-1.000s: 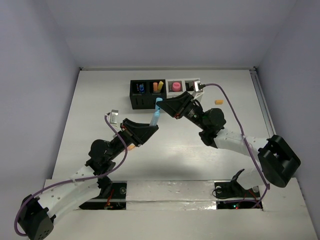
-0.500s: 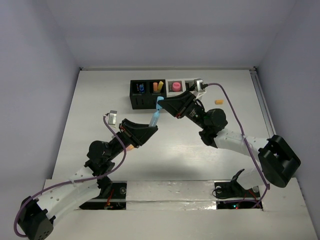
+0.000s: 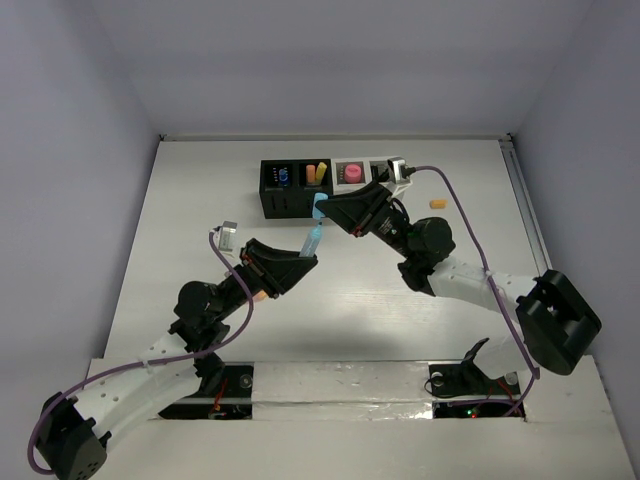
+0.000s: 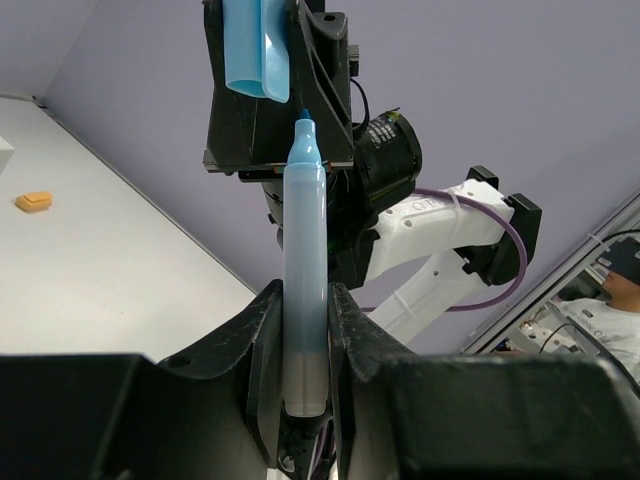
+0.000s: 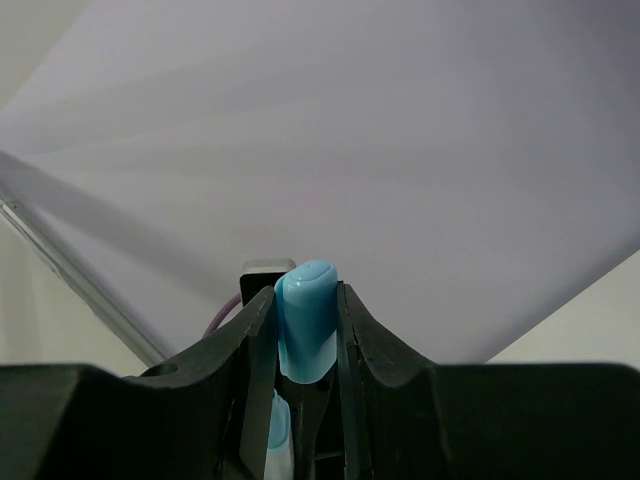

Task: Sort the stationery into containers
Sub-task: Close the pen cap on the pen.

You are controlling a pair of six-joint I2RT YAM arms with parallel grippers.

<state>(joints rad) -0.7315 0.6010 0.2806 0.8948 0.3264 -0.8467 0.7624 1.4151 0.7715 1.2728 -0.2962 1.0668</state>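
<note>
Clamping one pen: left jaws; right jaws pinch one cap; four containers.

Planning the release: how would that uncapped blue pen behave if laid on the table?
The blue pen looks rigid: it stands straight from the left gripper unsupported. Its round, smooth barrel would probably roll, and might slip in a light grip.

The cap has come off the blue pen; a gap now parts them where they were joined. The left pincer has drawn the pen slightly away from the containers, and the right pincer has edged nearer them.
</note>
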